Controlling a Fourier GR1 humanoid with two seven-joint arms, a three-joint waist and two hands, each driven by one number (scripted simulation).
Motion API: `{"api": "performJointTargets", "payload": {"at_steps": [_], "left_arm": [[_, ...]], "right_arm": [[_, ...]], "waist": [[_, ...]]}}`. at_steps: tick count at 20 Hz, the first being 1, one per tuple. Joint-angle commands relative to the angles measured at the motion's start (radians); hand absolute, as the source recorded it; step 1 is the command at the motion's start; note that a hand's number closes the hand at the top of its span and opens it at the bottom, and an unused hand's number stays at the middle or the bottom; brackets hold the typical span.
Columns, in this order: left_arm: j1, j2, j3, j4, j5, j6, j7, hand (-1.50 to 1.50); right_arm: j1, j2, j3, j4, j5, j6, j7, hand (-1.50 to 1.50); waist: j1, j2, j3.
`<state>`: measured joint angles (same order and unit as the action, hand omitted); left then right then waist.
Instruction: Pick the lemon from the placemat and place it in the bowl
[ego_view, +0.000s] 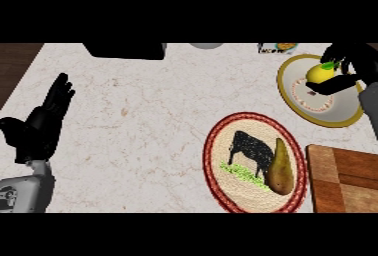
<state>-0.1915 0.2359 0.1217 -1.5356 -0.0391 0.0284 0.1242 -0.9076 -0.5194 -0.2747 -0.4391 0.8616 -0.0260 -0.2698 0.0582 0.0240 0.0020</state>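
Note:
A yellow lemon (320, 73) with a green leaf is held over the bowl (297, 103), a shallow white dish with a yellow rim at the upper right. My right hand (350, 59) is curled round the lemon from above and from the right, with the thumb under it. The round woven placemat (221, 165) with a red border and a black cow picture lies lower, in the right half of the counter. My left hand (44, 117) rests open at the left edge, fingers up.
A brown pear (280, 167) lies on the placemat's right side. A wooden cutting board (343, 177) sits at the lower right edge. A black object (125, 50), a grey round thing (206, 45) and a small packet (277, 48) stand along the counter's far edge.

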Motion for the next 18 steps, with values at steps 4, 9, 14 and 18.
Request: {"api": "performJointTargets", "payload": {"at_steps": [4,9,14,18], "left_arm": [[-0.029,0.012,0.012,0.000,0.010,-0.010,0.016,0.00],[-0.011,-0.031,-0.024,-0.003,-0.016,0.017,0.006,0.00],[-0.002,-0.005,0.007,-0.010,0.000,0.007,0.003,0.00],[0.029,-0.005,0.008,-0.021,0.018,-0.018,-0.022,0.00]], "right_arm": [[-0.040,-0.069,-0.029,0.184,-0.019,0.101,-0.174,-1.50],[-0.078,-0.081,-0.233,0.204,-0.237,0.211,-0.248,-1.50],[-0.081,-0.139,-0.427,0.252,-0.432,0.318,-0.261,-1.50],[-0.034,-0.239,-0.456,0.296,-0.460,0.434,-0.242,-1.50]], "waist": [[0.006,0.004,0.002],[-0.005,0.002,0.005],[-0.012,0.003,0.006],[-0.001,0.004,0.004]]}}
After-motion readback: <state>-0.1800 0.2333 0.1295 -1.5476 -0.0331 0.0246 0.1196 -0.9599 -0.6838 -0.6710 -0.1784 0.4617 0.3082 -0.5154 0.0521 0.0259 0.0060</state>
